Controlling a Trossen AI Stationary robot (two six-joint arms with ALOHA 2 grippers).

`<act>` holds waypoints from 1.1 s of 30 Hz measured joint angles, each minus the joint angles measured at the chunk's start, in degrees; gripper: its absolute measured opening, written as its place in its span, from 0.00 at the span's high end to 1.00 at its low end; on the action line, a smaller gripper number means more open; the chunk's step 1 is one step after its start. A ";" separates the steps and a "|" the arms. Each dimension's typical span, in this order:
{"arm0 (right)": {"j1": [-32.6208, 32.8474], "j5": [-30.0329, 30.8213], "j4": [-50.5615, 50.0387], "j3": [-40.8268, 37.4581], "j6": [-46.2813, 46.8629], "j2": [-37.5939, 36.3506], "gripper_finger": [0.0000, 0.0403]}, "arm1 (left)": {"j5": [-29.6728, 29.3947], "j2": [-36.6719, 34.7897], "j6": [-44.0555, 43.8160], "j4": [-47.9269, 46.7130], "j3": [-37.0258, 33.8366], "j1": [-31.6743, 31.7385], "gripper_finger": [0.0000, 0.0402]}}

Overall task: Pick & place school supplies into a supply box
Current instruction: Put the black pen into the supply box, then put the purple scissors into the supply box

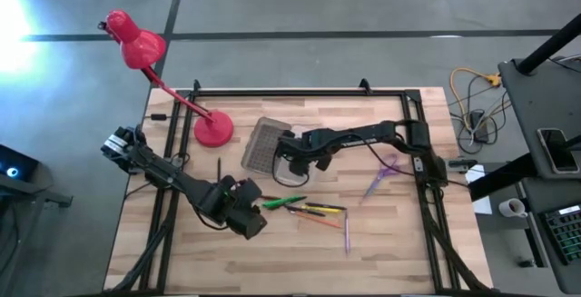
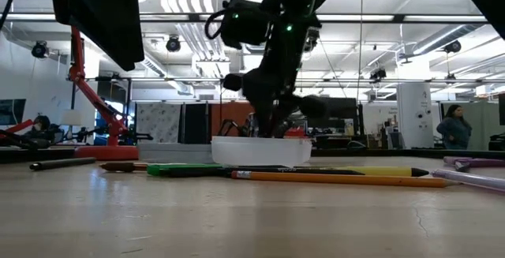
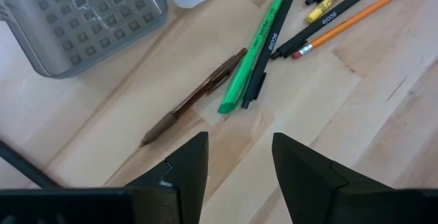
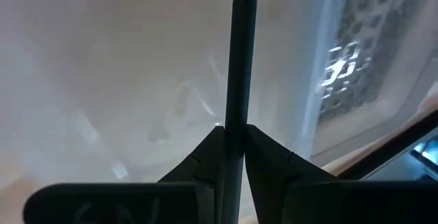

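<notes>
The left pincer (image 3: 239, 166) is held with its fingers spread apart above the table (image 1: 381, 252); just ahead of it a dark brown pen (image 3: 195, 97), a green marker (image 3: 252, 56) and a black pen (image 3: 270, 42) are laid side by side. Beyond these, the supply box (image 1: 263, 144) is seen lying open. The right pincer (image 4: 233, 138) is poised over the box's whitish half, clamped tight on a dark pen (image 4: 239, 59). Further right of it, purple scissors (image 1: 383, 174) are left on the wood.
</notes>
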 joint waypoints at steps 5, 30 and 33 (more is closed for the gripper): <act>0.31 -0.16 1.83 0.31 0.53 0.42 0.88 | -0.98 -0.55 0.02 -0.02 -0.01 0.02 0.63; 1.63 10.38 -27.22 -0.07 91.95 -11.87 0.57 | -3.91 -0.66 1.79 0.04 -0.68 1.19 0.63; 1.75 5.69 -31.70 -3.14 103.58 -16.41 0.58 | -4.05 -0.70 3.48 0.24 -0.68 2.10 0.63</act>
